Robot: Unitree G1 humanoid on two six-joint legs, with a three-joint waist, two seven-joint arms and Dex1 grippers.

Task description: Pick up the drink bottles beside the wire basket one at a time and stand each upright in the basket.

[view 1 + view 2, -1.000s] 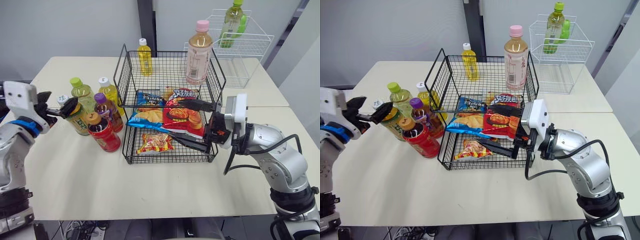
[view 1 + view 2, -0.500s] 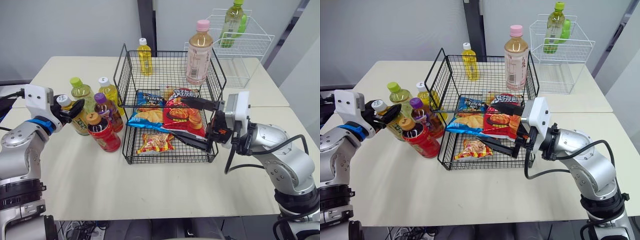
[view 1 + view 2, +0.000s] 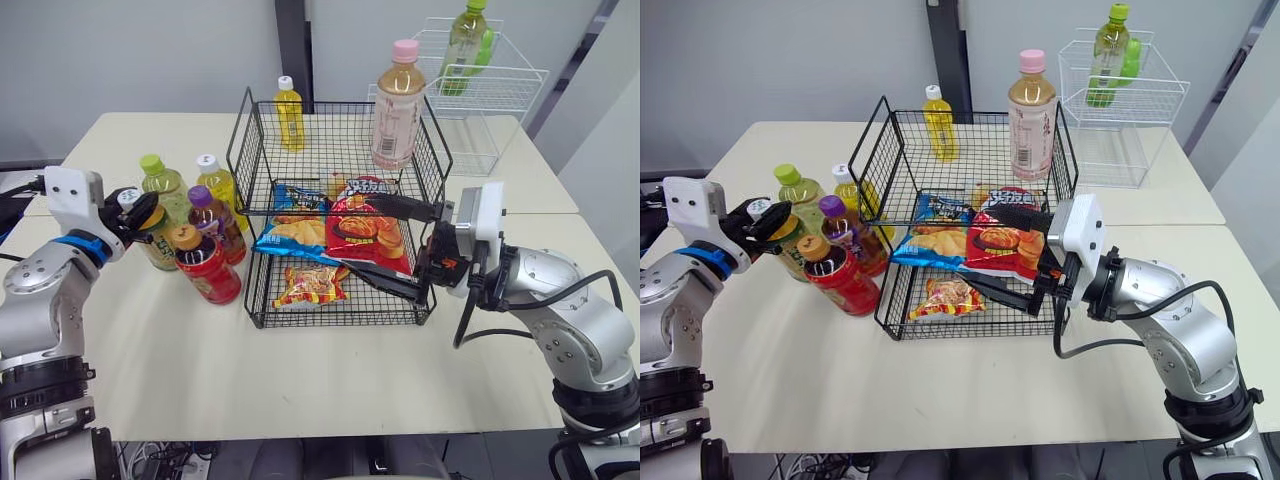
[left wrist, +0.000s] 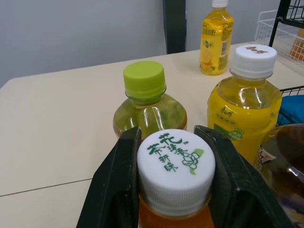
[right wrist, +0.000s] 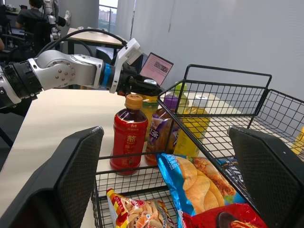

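1. The black wire basket (image 3: pixel 340 322) holds snack bags (image 3: pixel 365 235) in its lower tier, and a pink-capped bottle (image 3: pixel 397 105) stands at its back right. The white basket (image 3: pixel 510 110) behind holds a green bottle (image 3: pixel 465 35).
2. A second ago the left gripper (image 3: pixel 138 205) was spread just short of the white-capped tea bottle (image 3: pixel 160 245). It now clamps the cap, and the bottle stands on the table (image 3: pixel 300 380) left of the basket among four other bottles (image 3: pixel 208 268).
3. The right gripper (image 3: pixel 358 237) stays spread wide and empty at the basket's front right, with its fingers over the snacks.
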